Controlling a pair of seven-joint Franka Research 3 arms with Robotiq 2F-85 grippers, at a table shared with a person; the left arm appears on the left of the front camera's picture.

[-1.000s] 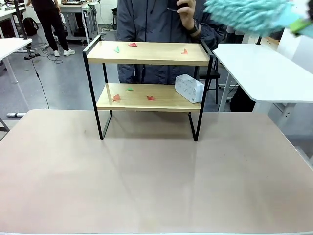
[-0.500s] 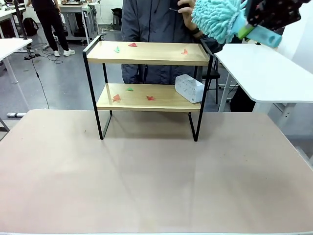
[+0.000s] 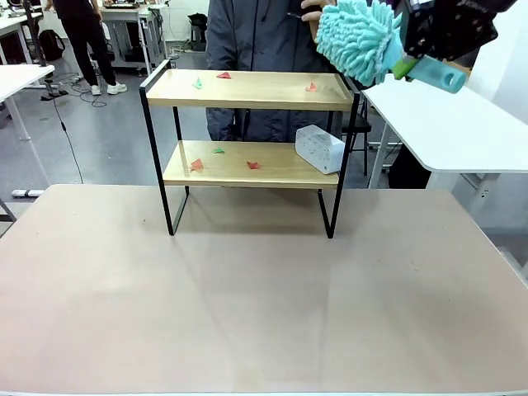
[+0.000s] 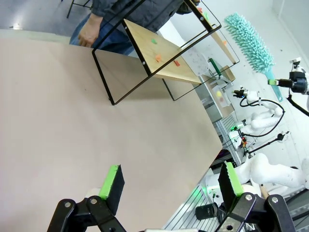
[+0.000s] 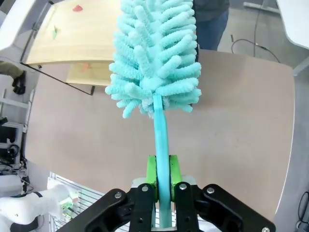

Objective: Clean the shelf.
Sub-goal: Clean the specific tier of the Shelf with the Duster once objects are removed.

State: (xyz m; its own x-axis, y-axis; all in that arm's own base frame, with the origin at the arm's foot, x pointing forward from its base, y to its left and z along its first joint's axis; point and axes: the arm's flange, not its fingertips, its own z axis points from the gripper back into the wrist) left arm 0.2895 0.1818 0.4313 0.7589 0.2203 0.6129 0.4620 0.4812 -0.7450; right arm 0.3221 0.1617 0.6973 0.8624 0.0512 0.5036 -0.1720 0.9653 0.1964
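**Count.** One shelf (image 3: 264, 91), two boards. Six paper scraps: three on the top board (one green (image 3: 198, 82), two red), three on the lower board (two red, one green (image 3: 219, 149)). One white box (image 3: 319, 148). One teal duster (image 3: 359, 37). Two end effectors.

**Shelf position.** The shelf stands at the middle of the far edge of the surface (image 3: 247, 313), with all four legs on it.

**Right end effector** (image 3: 402, 68). It is clamped on the duster handle, with the green pads (image 5: 151, 175) pressed to both sides of it. It hangs high, above and beyond the shelf's right end. The duster head sits over the top board's right corner and is not touching the board.

**Left end effector** (image 4: 171, 181). The fingers are spread apart with nothing between them. It is above the surface, well apart from the shelf (image 4: 164, 53).

**Surroundings.** The box sits at the right end of the lower board, beside the right legs. A person (image 3: 256, 33) stands just behind the shelf, one hand (image 3: 309, 10) near the duster head. A white table (image 3: 445, 124) stands to the right of the shelf.
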